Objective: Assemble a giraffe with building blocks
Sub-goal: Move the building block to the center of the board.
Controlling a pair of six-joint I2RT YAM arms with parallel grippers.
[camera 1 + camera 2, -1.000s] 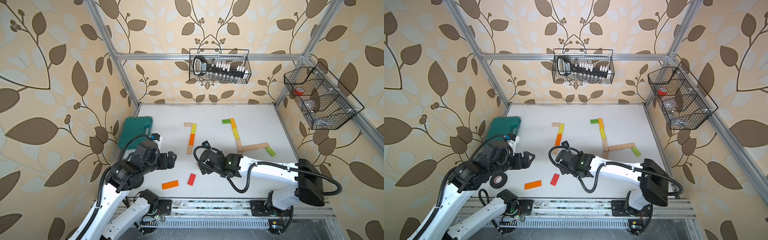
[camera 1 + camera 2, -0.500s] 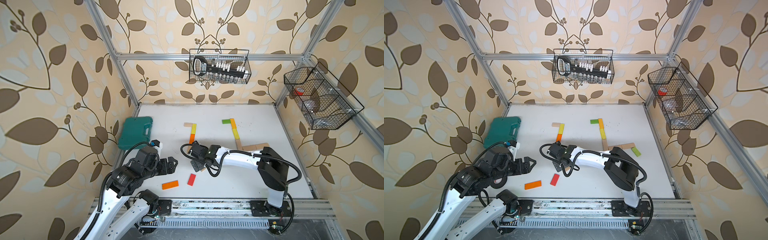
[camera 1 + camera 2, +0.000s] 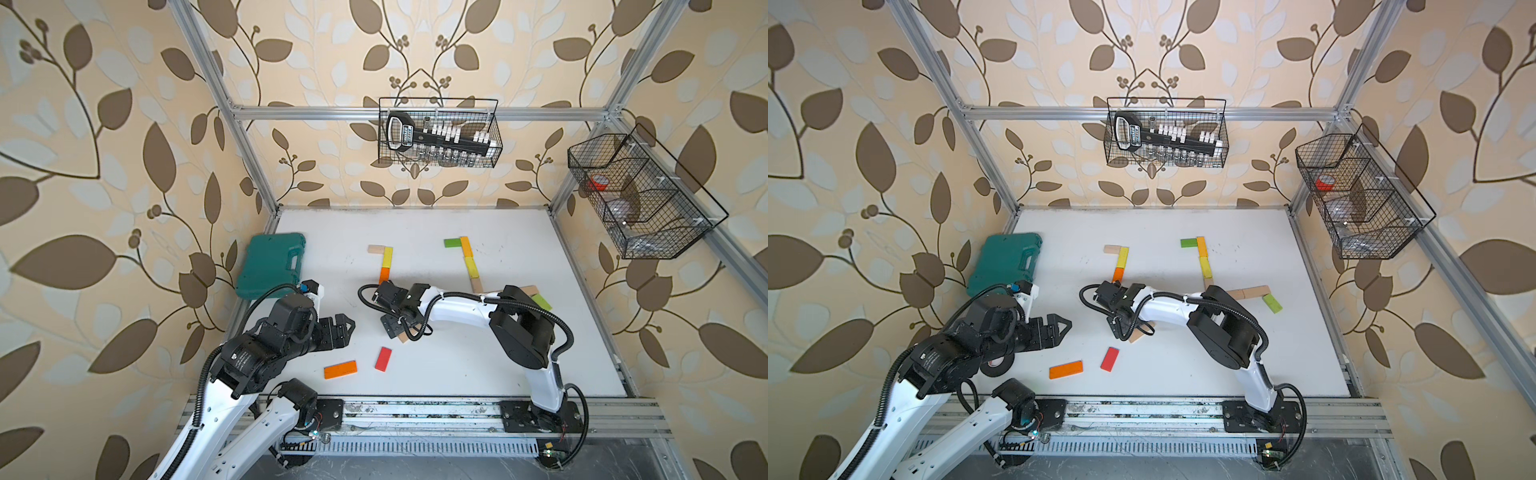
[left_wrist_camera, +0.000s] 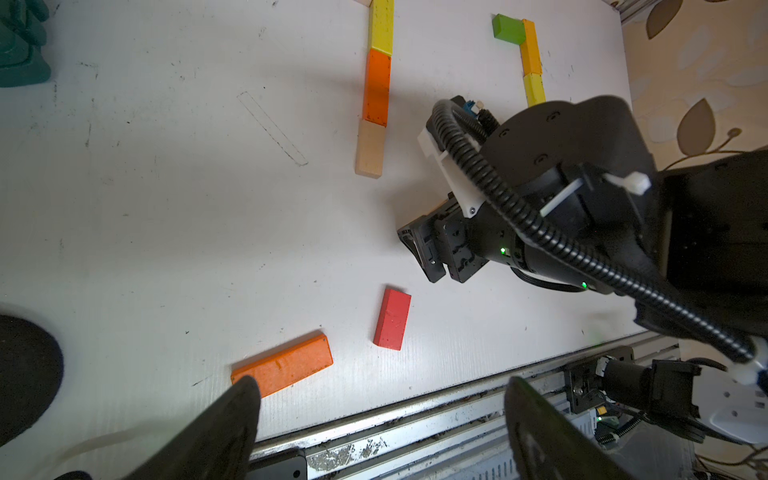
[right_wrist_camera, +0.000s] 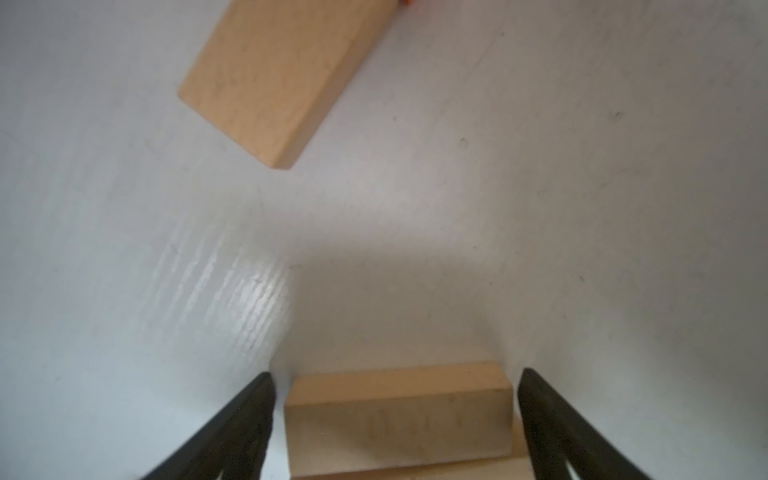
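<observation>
On the white desk point(image 3: 478, 374), in both top views, the building blocks point(image 3: 1204, 266) lie in groups. At the back a left row point(image 3: 387, 258) of plain, yellow and orange pieces runs toward the front. Well apart from it, a right row point(image 3: 471, 266) begins with a green piece and goes on through orange, yellow and plain ones. Near the front edge an orange block point(image 3: 340, 369) and a red block point(image 3: 383, 359) lie loose, just beside each other but not touching. The right end effector point(image 3: 397, 330) is low over a beige block point(image 3: 403, 336), which lies between the left row and the red block. The left end effector point(image 3: 347, 330) hangs near the orange block, and a green case point(image 3: 272, 264) lies at the left side of the desk.

From the left wrist, the left end effector point(image 4: 380, 390) has its two fingers spread wide with nothing between them. The orange block point(image 4: 282, 365) is just past one fingertip and the red block point(image 4: 392, 319) lies a little beyond.

From the right wrist, the right end effector point(image 5: 395, 374) stands with one finger on each side of the beige block point(image 5: 397, 419). A thin strip of desk shows between each finger and the block, so the jaws are apart and do not grip it. A second beige piece point(image 5: 278, 75) lies further on, at an angle.
</observation>
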